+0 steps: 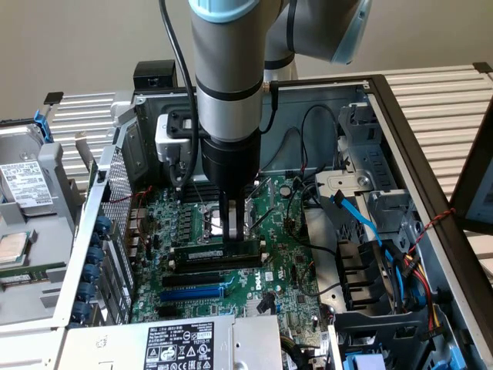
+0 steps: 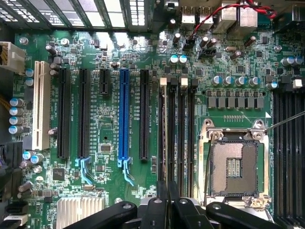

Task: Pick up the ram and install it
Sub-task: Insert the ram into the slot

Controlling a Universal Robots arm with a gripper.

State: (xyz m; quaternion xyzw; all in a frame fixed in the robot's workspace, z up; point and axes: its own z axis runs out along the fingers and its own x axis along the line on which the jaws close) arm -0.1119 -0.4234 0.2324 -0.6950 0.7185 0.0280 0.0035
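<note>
gripper (image 1: 234,233) grips ram (image 1: 202,253) on motherboard (image 1: 289,258) inside case (image 1: 402,132)

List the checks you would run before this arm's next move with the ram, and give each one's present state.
1. Ram parallel to the blue slot: ok.
2. Gripper over the ram: ok.
3. Ram fully seated and latched: cannot tell.
4. Neighbouring memory slot empty: ok.
5. Blue cable apart from the ram: ok.
</note>
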